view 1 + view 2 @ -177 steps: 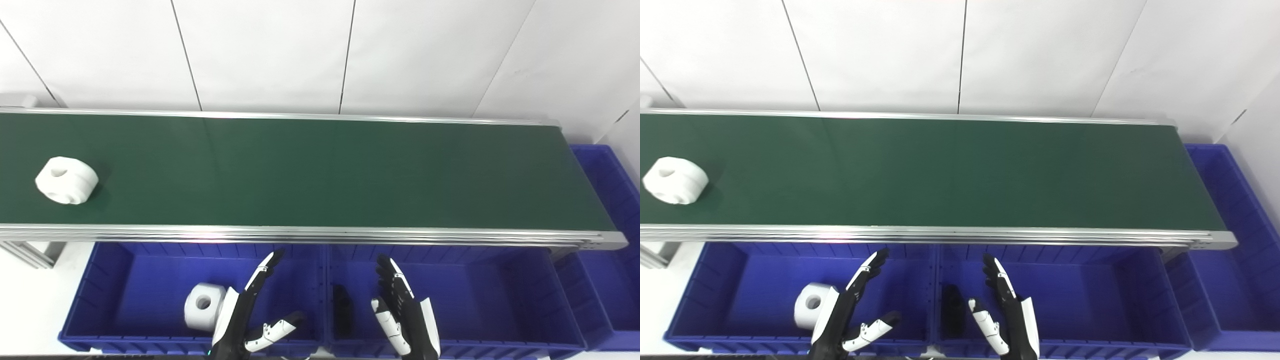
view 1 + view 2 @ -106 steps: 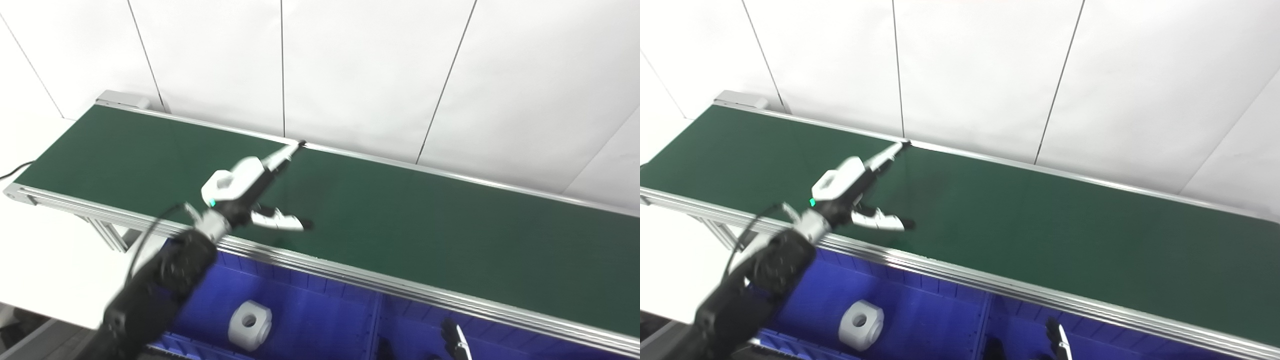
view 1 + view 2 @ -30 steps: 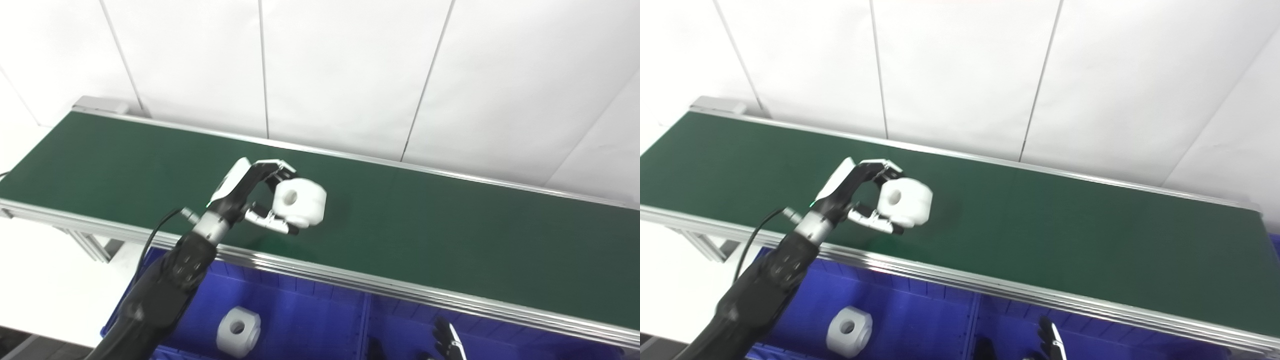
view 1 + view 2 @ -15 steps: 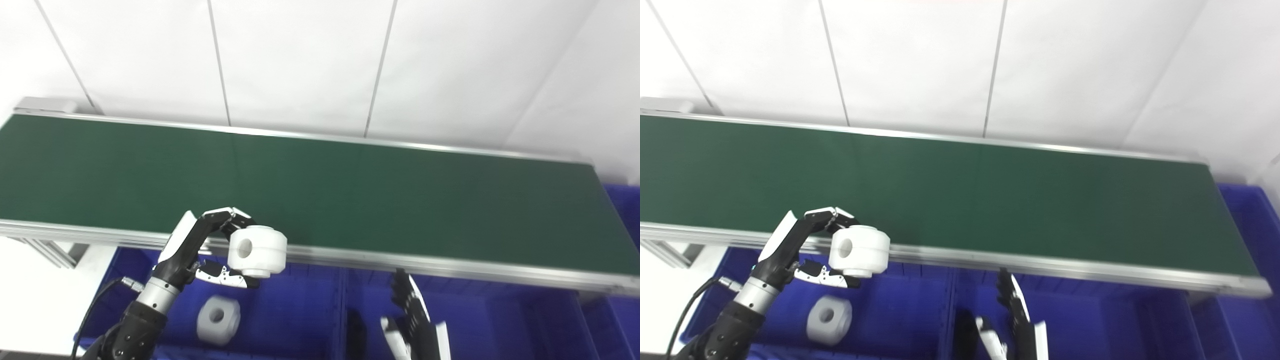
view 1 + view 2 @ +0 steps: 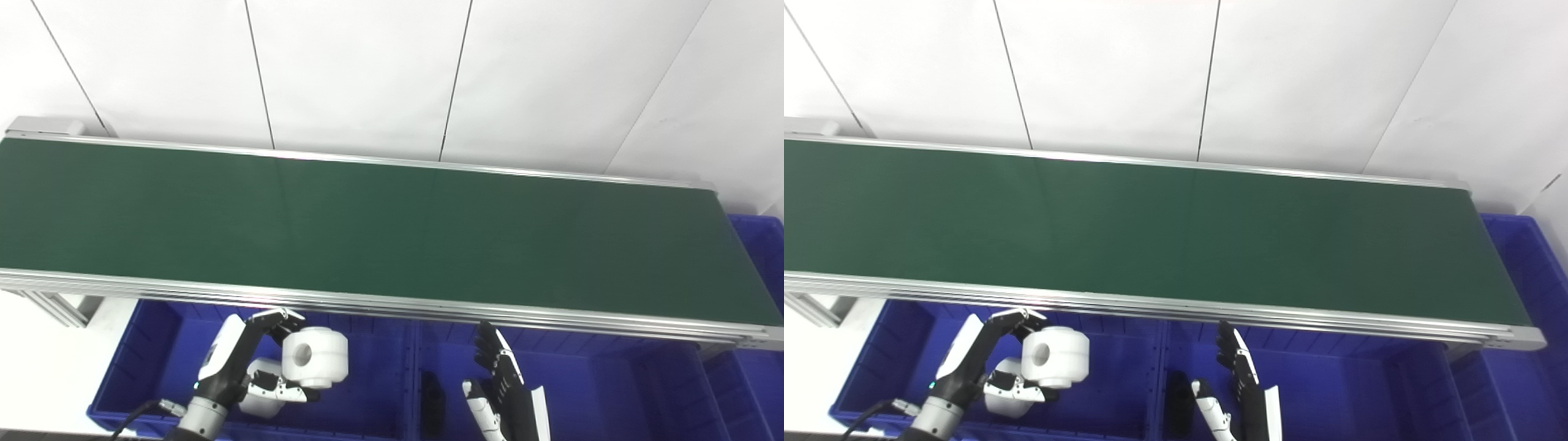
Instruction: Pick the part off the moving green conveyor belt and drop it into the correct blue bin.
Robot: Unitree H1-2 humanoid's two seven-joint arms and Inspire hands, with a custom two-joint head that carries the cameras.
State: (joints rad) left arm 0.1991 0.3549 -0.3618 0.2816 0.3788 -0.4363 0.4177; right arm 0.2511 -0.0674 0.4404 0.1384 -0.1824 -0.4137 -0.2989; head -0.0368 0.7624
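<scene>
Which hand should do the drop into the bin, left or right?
Left. The left hand already grips the white part above the left blue bin, where a matching white part lies. The right hand is open and empty over the middle bin.

The white part [image 5: 315,365], which some seconds ago was lying alone at the left end of the green conveyor belt [image 5: 429,233], is now off the belt and held between the fingers and thumb of the left hand [image 5: 245,361]. This hand went out over the belt with fingers spread, closed on the part, and has now come down in front of the belt's near rail, so the part hangs over the left blue bin [image 5: 141,361], above the second white part [image 5: 260,398] lying inside.
</scene>
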